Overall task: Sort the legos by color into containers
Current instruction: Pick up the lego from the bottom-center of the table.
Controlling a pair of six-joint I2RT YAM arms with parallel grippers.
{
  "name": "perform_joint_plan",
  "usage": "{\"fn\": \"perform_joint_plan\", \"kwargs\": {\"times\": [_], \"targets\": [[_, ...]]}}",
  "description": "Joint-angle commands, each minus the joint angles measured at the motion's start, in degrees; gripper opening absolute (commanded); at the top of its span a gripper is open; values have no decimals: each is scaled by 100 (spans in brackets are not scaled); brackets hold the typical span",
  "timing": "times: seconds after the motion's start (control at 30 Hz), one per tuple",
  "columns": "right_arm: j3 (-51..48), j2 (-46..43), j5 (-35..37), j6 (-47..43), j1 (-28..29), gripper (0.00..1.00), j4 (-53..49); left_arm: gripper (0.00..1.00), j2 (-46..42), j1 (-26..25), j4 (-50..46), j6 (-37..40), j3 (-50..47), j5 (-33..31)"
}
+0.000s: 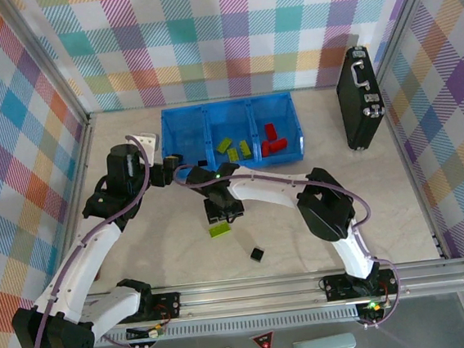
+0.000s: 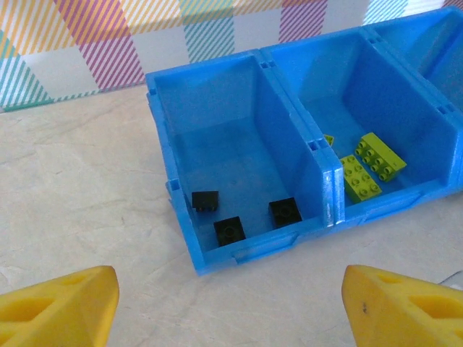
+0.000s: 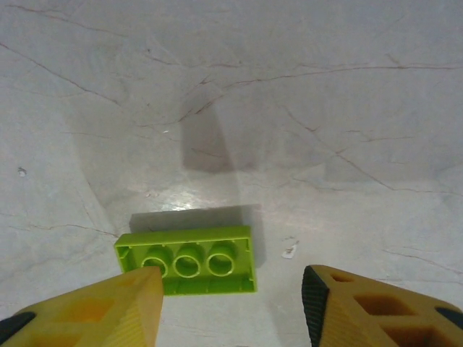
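Noted left gripper spread wide, empty, facing blue tray: 3 black legos in left compartment, lime legos at their 2 o'clock, middle compartment. Right gripper released, jaws parted; lime brick loose on table by 9 o'clock finger.

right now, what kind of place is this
Probably a robot test cell: checked fabric walls, a left arm and right arm bolted to a metal rail, and a blue compartment tray.

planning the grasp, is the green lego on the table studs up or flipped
Flipped: the green lego lies flat, hollow underside with three round tubes facing up.
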Motion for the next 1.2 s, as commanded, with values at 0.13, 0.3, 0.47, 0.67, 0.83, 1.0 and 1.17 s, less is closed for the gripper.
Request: {"fn": "perform_joint_plan", "kwargs": {"times": [0.13,0.3,0.47,0.67,0.83,1.0,1.17], "targets": [[527,423,-36,95,220,60,-376,81,-71,38,-1,29,187,2],[663,592,0,77,266,68,-463,81,-91,38,26,27,169,6],[737,738,-44,69,305,72,-475,81,-67,38,27,20,182,41],[820,882,-97,84,345,74,-542,80,-51,38,29,7,185,68],[828,984,-150,97,354,75,-565,81,-52,38,28,-2,181,68],[887,1056,-147,89,362,75,-601,81,-52,38,33,-6,181,71],[861,1096,-115,88,371,75,-614,81,-68,38,27,-3,178,68]]}}
